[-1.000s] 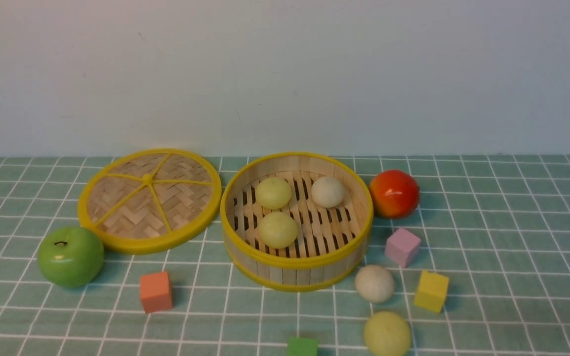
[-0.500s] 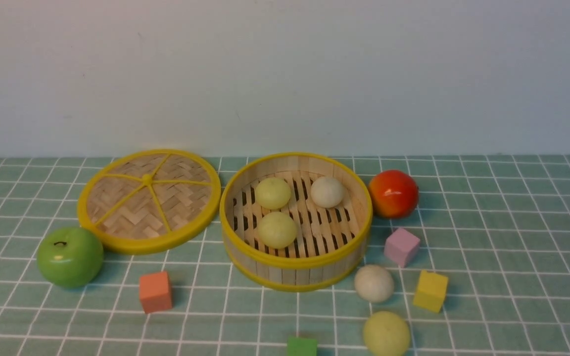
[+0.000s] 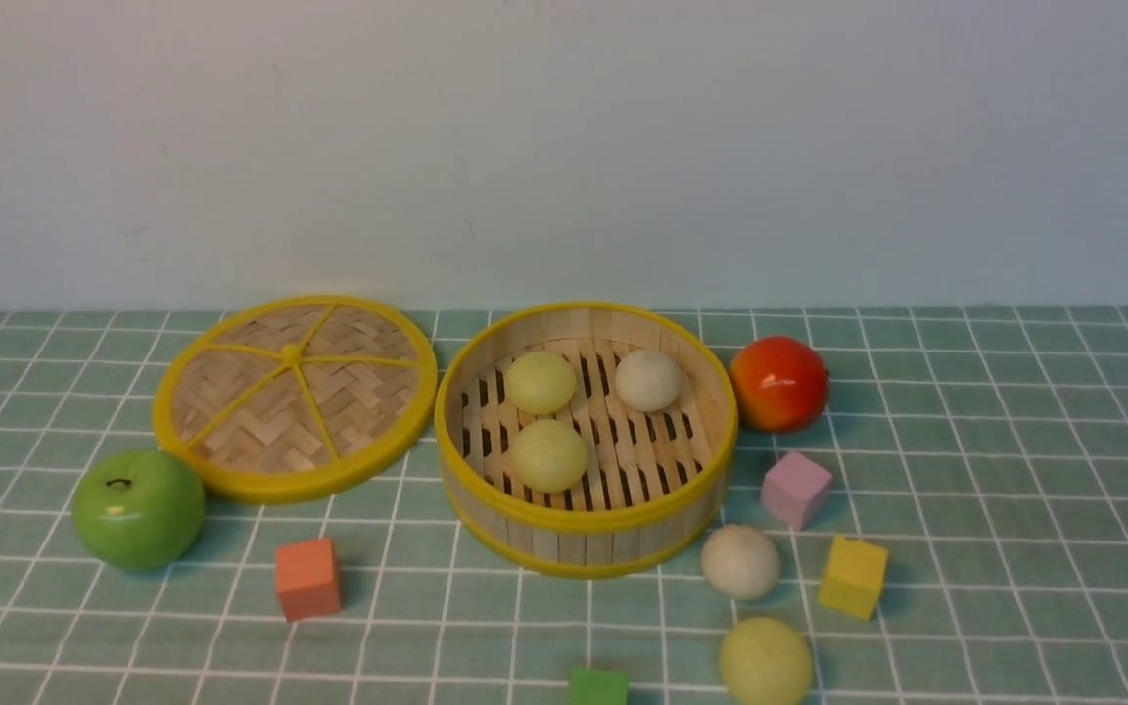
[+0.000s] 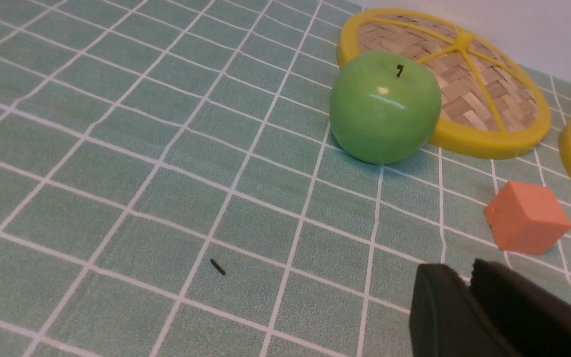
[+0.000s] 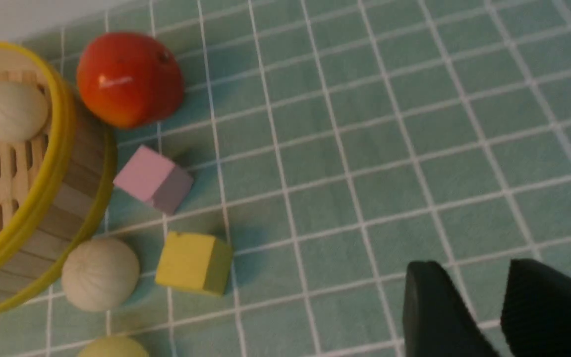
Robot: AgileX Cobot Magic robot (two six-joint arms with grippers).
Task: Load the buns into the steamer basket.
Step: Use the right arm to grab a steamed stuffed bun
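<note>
The steamer basket (image 3: 584, 524) stands mid-table and holds two yellow-green buns (image 3: 540, 382) (image 3: 548, 454) and one off-white bun (image 3: 648, 380). On the cloth by its front right lie another off-white bun (image 3: 740, 561) (image 5: 100, 273) and, nearer me, a yellow-green bun (image 3: 765, 663). Neither arm shows in the front view. My left gripper (image 4: 466, 272) hovers over bare cloth near the orange cube, its fingers a narrow slit apart and holding nothing. Off to the right of the loose buns, my right gripper (image 5: 479, 267) is open and empty above the cloth.
The flat woven lid (image 3: 295, 397) lies left of the basket, with a green apple (image 3: 138, 507) in front of it. A red-orange fruit (image 3: 779, 384) sits right of the basket. Orange (image 3: 307, 578), pink (image 3: 796, 488), yellow (image 3: 853, 576) and green (image 3: 598, 685) cubes are scattered nearby.
</note>
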